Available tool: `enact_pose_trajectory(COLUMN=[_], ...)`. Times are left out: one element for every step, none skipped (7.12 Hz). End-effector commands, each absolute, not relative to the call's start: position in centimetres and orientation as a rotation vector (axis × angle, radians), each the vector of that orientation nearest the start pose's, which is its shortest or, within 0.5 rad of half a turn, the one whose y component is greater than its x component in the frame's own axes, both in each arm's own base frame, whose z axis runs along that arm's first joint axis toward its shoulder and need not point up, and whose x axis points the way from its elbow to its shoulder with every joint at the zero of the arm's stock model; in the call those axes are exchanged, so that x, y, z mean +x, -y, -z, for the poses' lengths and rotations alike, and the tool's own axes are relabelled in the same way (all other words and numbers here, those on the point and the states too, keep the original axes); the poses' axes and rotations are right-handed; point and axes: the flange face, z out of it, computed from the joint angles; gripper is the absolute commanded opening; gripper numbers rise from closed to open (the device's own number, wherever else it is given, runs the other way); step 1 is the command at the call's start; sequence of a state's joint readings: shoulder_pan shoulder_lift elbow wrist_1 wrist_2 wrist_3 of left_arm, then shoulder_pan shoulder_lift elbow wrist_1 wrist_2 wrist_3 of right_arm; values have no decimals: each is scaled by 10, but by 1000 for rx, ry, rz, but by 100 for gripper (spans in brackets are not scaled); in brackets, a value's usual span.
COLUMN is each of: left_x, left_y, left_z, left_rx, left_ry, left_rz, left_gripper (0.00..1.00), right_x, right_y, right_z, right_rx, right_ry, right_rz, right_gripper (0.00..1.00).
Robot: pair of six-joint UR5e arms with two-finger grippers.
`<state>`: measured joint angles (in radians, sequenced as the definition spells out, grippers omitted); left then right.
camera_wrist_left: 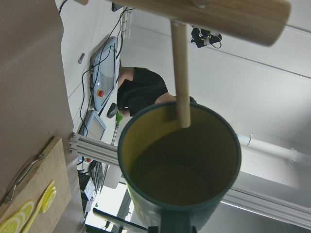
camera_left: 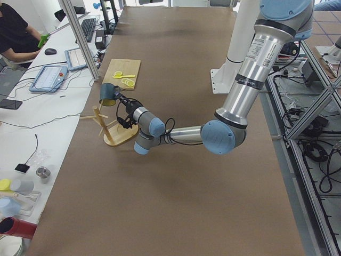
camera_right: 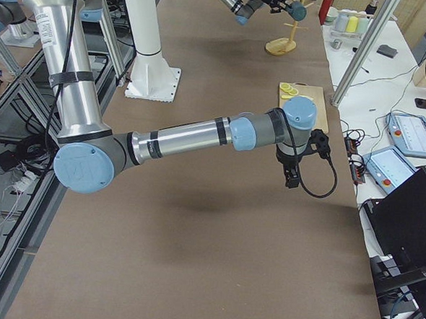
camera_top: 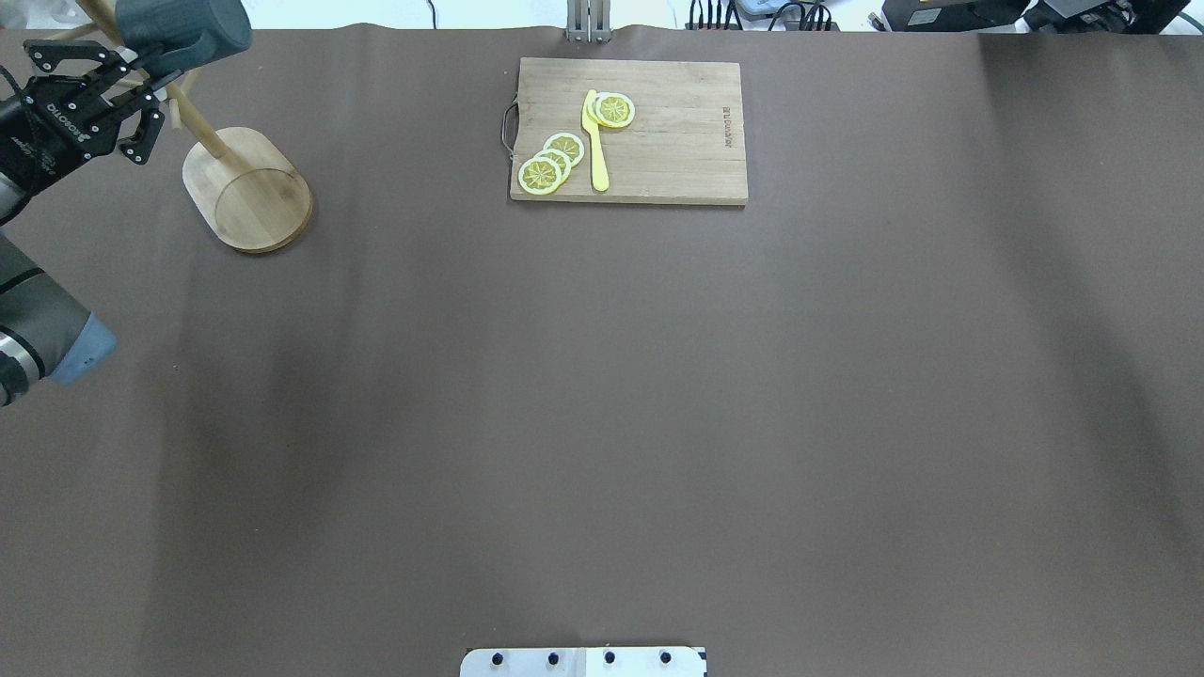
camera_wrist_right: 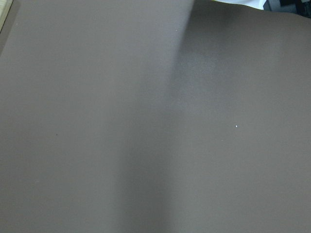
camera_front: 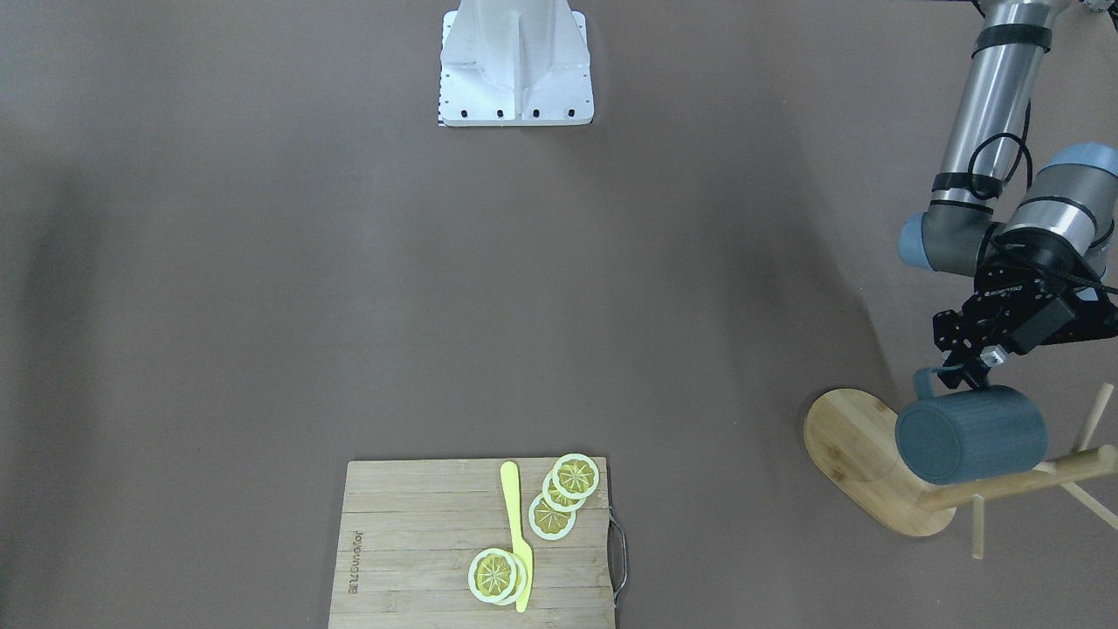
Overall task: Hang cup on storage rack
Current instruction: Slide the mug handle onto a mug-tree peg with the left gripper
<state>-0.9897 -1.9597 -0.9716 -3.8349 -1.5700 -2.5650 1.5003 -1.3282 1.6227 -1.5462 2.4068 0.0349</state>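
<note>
The dark teal cup (camera_front: 969,434) hangs on its side in the air beside the pole of the bamboo storage rack (camera_front: 860,454), over the rack's oval base. My left gripper (camera_front: 961,371) is shut on the cup's handle. In the left wrist view a thin peg (camera_wrist_left: 181,73) reaches into the cup's (camera_wrist_left: 180,165) yellowish mouth. From overhead the cup (camera_top: 183,23) sits at the top left, above the left gripper (camera_top: 141,89) and the rack (camera_top: 249,188). My right gripper (camera_right: 291,180) hovers over bare table and shows only in the exterior right view, so I cannot tell its state.
A bamboo cutting board (camera_top: 658,132) with lemon slices (camera_top: 550,162) and a yellow knife (camera_top: 595,141) lies at the far middle edge. The robot's white base (camera_front: 515,70) is at the near edge. A person (camera_left: 13,34) sits at a desk beyond the table.
</note>
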Motion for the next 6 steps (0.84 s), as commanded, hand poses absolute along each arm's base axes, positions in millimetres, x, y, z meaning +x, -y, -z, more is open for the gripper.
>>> enact_pose_trajectory(left_x=[202, 202, 203, 203, 202, 202], left_y=[565, 566, 567, 567, 567, 567], left_z=[-509, -516, -517, -518, -518, -518], left_rx=[-3, -6, -6, -19, -25, -28], left_ry=[-2292, -2277, -2272, -2275, -2275, -2275], left_rz=[1192, 1207, 1211, 1224, 1228, 1230], left_gripper=[0, 0, 0, 0, 0, 0], right_x=[17, 16, 16, 15, 15, 15], right_y=[596, 596, 596, 596, 596, 596], right_z=[-494, -493, -495, -495, -495, -495], right_rx=[255, 256, 255, 254, 254, 254], right_ry=[844, 843, 835, 835, 835, 835], right_rz=[169, 170, 169, 170, 170, 170], right_gripper=[100, 100, 100, 100, 100, 100])
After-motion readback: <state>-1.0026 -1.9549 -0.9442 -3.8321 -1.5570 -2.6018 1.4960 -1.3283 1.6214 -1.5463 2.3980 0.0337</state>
